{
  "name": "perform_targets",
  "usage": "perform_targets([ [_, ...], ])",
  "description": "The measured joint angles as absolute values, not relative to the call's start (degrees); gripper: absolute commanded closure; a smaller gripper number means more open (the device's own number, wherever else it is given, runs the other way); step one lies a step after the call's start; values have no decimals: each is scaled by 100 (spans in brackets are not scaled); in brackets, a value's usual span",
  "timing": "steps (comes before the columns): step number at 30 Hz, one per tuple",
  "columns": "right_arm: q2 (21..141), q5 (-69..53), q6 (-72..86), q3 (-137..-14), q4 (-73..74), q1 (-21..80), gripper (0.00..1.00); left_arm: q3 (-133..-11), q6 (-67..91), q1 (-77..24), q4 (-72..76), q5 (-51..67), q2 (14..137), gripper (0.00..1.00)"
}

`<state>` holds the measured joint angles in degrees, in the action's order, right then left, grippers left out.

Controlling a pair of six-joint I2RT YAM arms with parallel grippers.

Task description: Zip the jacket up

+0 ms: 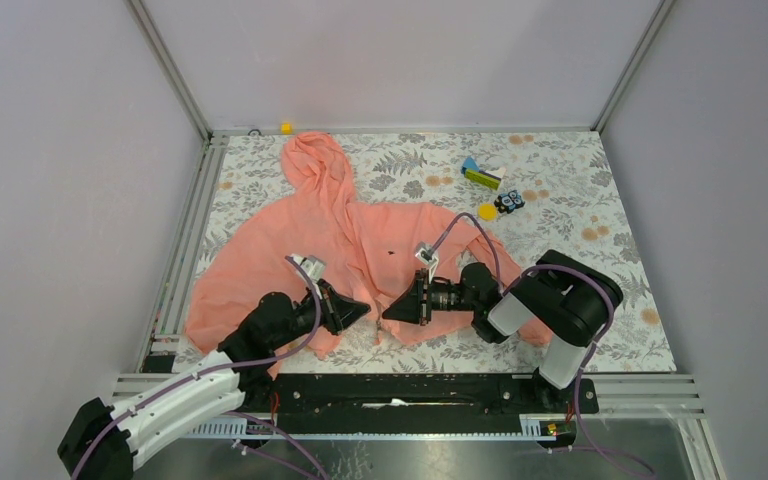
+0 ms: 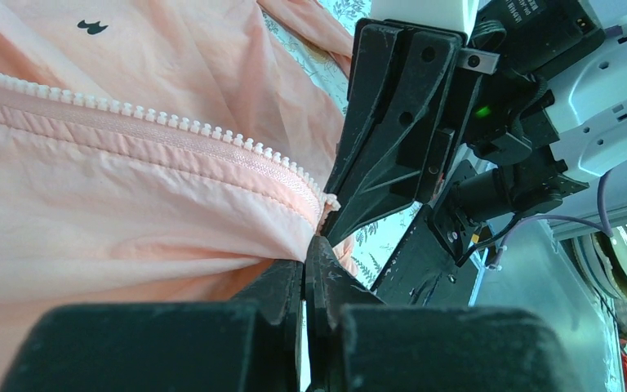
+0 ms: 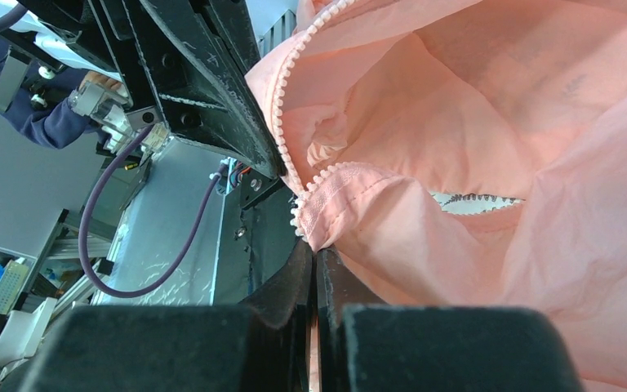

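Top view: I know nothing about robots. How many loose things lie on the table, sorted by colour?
Pink: 1, jacket
Yellow: 2, small cube at the far edge, disc
Green and blue: 1, block
Dark: 1, small toy
Total: 5

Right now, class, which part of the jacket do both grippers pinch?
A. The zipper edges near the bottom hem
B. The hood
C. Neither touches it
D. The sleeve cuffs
A: in the wrist views the left gripper and right gripper are each closed on the jacket where a row of zipper teeth ends. The top view puts both at the hem, far from the hood.
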<state>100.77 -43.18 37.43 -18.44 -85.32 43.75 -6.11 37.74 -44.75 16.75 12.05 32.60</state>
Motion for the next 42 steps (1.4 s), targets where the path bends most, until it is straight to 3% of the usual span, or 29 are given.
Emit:
perform_targets([
  [42,10202,-4475,3962,-1857,-8562,4222,100,-598,3771,-4475,1765,1223,3288,100],
])
